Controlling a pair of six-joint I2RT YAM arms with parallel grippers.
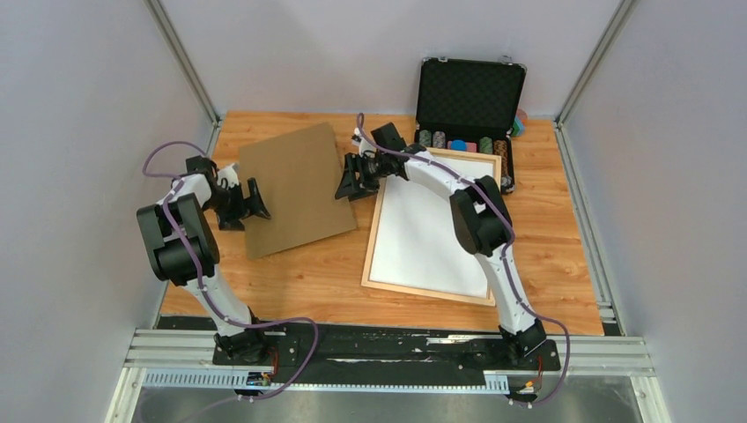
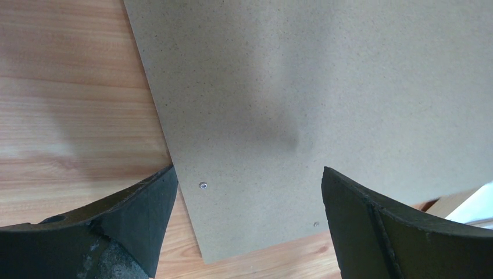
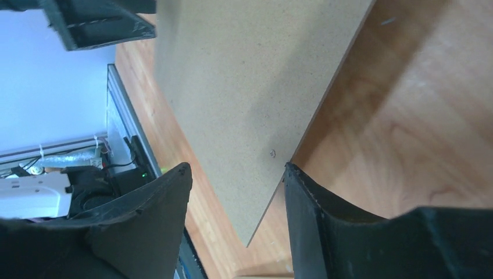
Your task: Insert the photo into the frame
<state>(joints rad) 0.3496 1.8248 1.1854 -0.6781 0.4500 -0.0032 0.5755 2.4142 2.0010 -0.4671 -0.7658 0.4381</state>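
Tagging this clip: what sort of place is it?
Probably a lab robot cell: grey walls and aluminium rails enclose a wooden table, with left arm and right arm bolted at its edge.

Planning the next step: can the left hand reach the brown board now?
Probably yes. The left hand is open at the left edge of the brown board, nothing lying between them.

no readable text, labels, brands or numbers show on anything in view.
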